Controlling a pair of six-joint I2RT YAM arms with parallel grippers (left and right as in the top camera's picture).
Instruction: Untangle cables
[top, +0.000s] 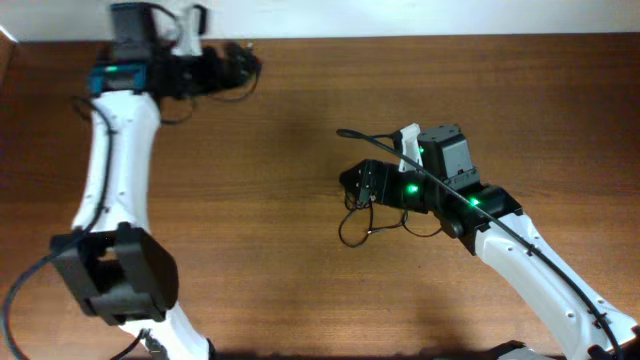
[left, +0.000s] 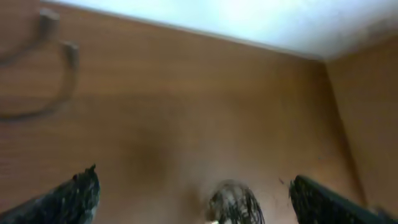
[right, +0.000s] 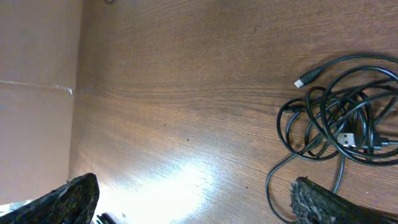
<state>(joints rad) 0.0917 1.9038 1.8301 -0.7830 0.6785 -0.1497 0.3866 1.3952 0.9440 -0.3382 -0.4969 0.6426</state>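
Note:
A knot of thin black cables (right: 341, 126) lies on the wooden table, with a small plug (right: 306, 79) sticking out at its upper left. In the overhead view the same cables (top: 372, 212) loop out just under my right gripper (top: 356, 184). The right gripper (right: 199, 202) is open, with bare wood between its fingers and the knot beyond its right finger (right: 326, 202). My left gripper (top: 243, 63) is at the table's far left edge. It (left: 199, 199) stands wide open over a blurred dark cable bunch (left: 234, 202) that touches neither finger. A loose cable (left: 65, 74) curves at the upper left.
The white wall (left: 249, 18) runs along the table's far edge close to the left gripper. A thick black arm cable (top: 480, 205) trails along the right arm. Bright glare (right: 180, 180) falls on the wood under the right gripper.

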